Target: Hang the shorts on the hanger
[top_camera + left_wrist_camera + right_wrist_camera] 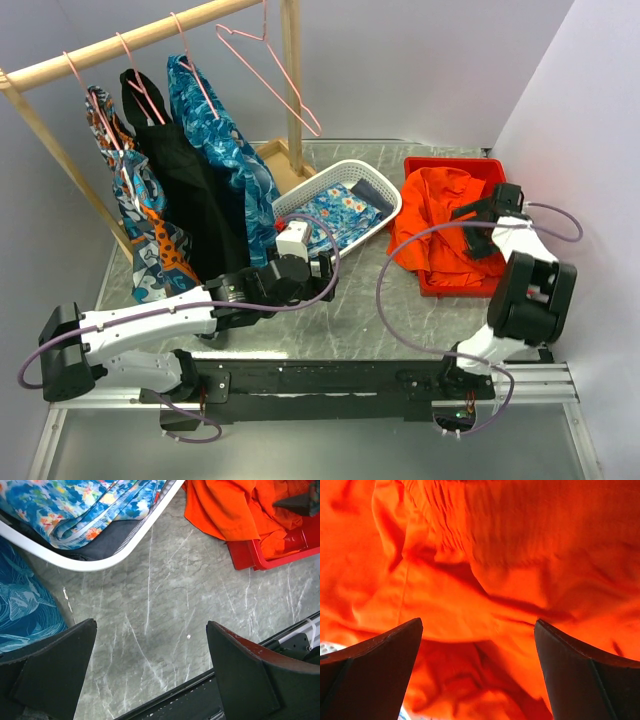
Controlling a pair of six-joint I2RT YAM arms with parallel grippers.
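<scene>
The orange shorts (435,225) lie crumpled in a red bin (468,285) at the right, spilling over its left edge; they fill the right wrist view (485,580) and show at the top of the left wrist view (230,505). No drawstring shows. My right gripper (478,228) hovers open just over the shorts, jaws wide apart, nothing between them (479,645). An empty pink wire hanger (275,75) hangs on the wooden rail (130,42) at the top. My left gripper (325,268) is open and empty above bare table (150,645), left of the bin.
A white basket (345,172) with blue floral cloth stands mid-table. Blue patterned and black garments (190,190) hang on other pink hangers at the left, close behind my left arm. The rail's wooden post and base (292,150) stand behind the basket.
</scene>
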